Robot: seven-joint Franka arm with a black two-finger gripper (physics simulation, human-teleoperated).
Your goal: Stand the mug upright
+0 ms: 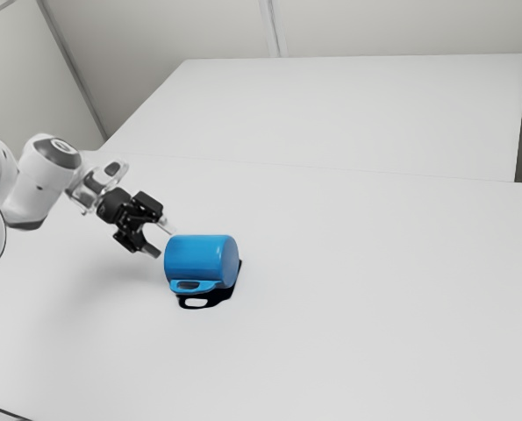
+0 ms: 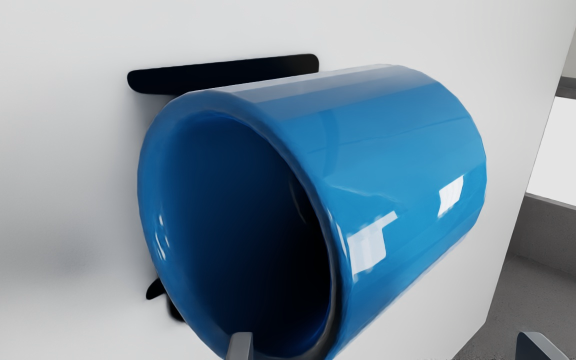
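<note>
A blue mug (image 1: 201, 260) lies on its side on the white table (image 1: 348, 289), its handle facing the exterior view's near side and its base toward the exterior view's right. My gripper (image 1: 162, 243) is beside the mouth end, tilted down toward it, with its fingers spread and nothing held. In the wrist view the mug (image 2: 393, 145) shows its open mouth toward the hand. One fingertip of the gripper (image 2: 387, 346) overlaps the mouth's rim there, and the other stands off past the mug's outer side. Contact with the rim cannot be told.
A raised white surface (image 1: 357, 114) stands at the back in the exterior view. The mug's dark shadow (image 1: 218, 298) falls on the table beside the handle. Beyond the table's edge, the wrist view includes a grey floor (image 2: 543, 290).
</note>
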